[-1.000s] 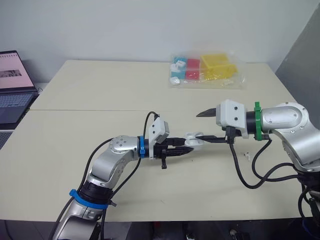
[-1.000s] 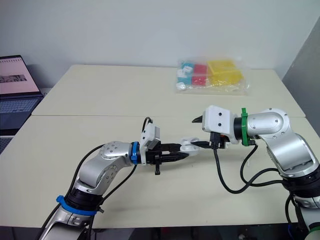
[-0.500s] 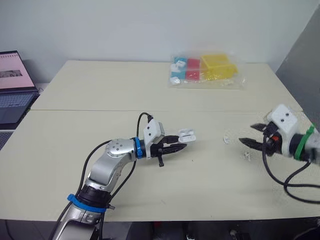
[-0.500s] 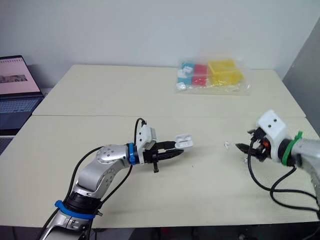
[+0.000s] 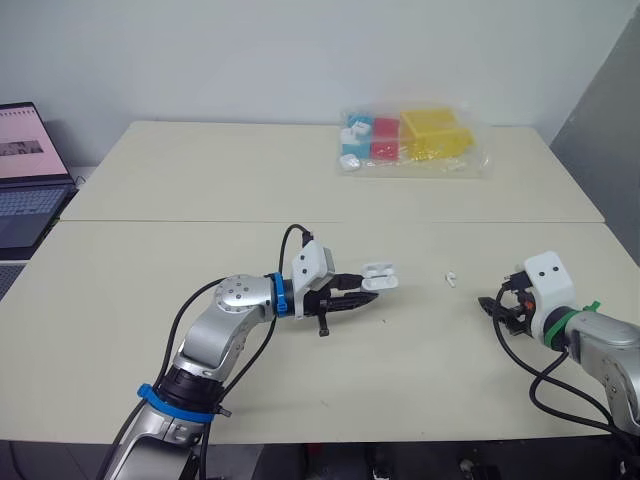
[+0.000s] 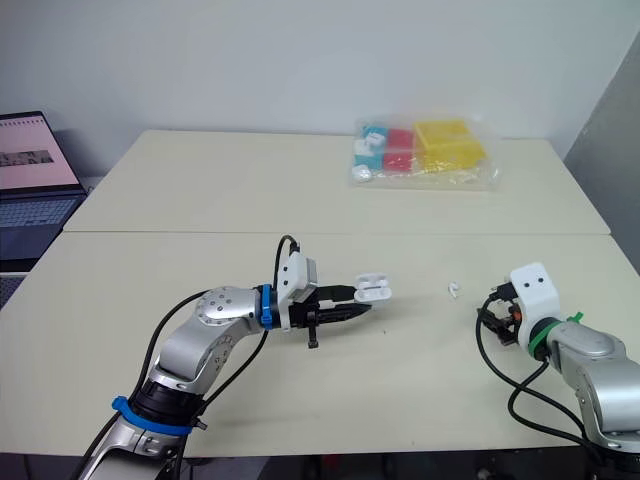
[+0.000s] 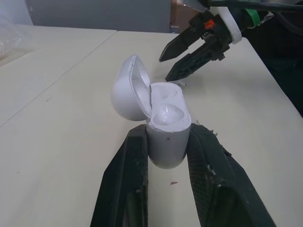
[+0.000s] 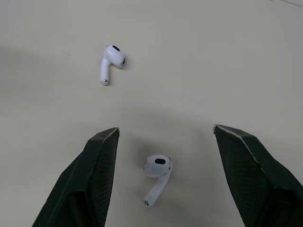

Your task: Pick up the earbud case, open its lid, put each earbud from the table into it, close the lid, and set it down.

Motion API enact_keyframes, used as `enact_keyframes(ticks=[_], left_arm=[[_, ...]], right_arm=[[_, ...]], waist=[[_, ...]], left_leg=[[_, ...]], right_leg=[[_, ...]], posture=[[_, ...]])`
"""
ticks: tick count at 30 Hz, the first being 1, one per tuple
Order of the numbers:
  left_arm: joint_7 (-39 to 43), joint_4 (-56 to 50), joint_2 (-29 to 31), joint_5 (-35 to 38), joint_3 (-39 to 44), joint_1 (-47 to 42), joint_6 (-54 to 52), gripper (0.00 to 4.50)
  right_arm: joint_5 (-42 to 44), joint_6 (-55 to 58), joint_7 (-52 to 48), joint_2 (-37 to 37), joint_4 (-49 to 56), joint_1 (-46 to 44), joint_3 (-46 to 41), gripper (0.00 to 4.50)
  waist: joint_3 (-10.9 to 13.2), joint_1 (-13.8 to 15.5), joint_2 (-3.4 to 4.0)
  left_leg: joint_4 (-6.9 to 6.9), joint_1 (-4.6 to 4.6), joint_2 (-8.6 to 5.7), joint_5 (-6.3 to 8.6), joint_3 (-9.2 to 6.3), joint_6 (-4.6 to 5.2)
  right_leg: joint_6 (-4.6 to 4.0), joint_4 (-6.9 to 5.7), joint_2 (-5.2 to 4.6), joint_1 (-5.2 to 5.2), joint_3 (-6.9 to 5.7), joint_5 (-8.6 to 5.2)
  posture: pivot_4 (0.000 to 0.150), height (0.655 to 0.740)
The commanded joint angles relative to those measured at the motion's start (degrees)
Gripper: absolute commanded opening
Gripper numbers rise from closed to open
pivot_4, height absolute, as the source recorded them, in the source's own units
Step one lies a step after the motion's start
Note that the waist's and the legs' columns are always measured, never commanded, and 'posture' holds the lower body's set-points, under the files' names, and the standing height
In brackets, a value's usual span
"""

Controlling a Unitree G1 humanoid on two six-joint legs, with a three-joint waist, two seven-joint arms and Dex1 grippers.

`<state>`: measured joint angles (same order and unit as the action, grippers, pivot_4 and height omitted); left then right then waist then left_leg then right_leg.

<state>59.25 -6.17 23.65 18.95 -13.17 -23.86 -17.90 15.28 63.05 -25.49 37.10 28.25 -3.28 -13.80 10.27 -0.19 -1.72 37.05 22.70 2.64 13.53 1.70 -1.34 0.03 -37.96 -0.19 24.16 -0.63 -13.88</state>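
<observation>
Clamping the earbud case (image 7: 166, 118) by its base, the left gripper (image 5: 360, 293) holds it over the table (image 8: 236, 56), lid (image 7: 128, 90) flipped back, mouth facing up. The right gripper (image 8: 165, 128) is spread wide, low over one earbud (image 8: 157, 170) lying between its fingers, stem toward the wrist; the second earbud (image 8: 111, 59) lies beyond, apart.

This looks like a robotics lab or test room set up in an office space. Two plain cream bench (image 5: 200, 180) tops are pushed together against a bare pale wall (image 5: 300, 50). An open laptop (image 5: 25, 180) stands on a separate surface at the far left. A clear plastic bag (image 5: 412, 142) of coloured boxes lies at the bench's far side, and a grey panel (image 5: 610, 130) closes off the right.
</observation>
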Motion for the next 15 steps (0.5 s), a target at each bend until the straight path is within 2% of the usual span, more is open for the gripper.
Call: enact_keyframes(ticks=[1, 13, 15], left_arm=[[0.1, -1.8, 0.3, 0.3, 0.3, -0.1, 0.9, 0.78], [-0.1, -1.7, 0.5, 0.0, 0.4, -0.1, 0.9, 0.78], [-0.1, -1.7, 0.6, -0.2, 0.3, -0.1, 1.0, 0.78]], right_arm=[[0.8, -1.4, 0.2, -1.0, -0.2, 0.6, -1.1, 3.30], [1.9, -1.6, 0.8, -2.3, -3.3, 0.6, -2.0, 3.30], [2.5, -0.5, 1.0, -2.4, -3.4, 0.6, -2.2, 2.94]], waist=[[0.0, 0.0, 0.00], [0.0, -0.1, 0.00], [0.0, -0.1, 0.00]], left_leg=[[0.00, 0.00, 0.00, 0.00, 0.00, 0.00], [0.01, -0.01, 0.00, 0.00, 0.01, 0.00], [0.01, -0.01, 0.00, 0.00, 0.01, 0.00]], right_leg=[[0.00, 0.00, 0.00, 0.01, 0.01, 0.00], [0.00, 0.00, 0.01, 0.00, 0.03, 0.00], [0.00, -0.01, 0.01, -0.01, 0.03, 0.00]], posture=[[0.150, 0.7387], [0.150, 0.7387], [0.150, 0.7387]])
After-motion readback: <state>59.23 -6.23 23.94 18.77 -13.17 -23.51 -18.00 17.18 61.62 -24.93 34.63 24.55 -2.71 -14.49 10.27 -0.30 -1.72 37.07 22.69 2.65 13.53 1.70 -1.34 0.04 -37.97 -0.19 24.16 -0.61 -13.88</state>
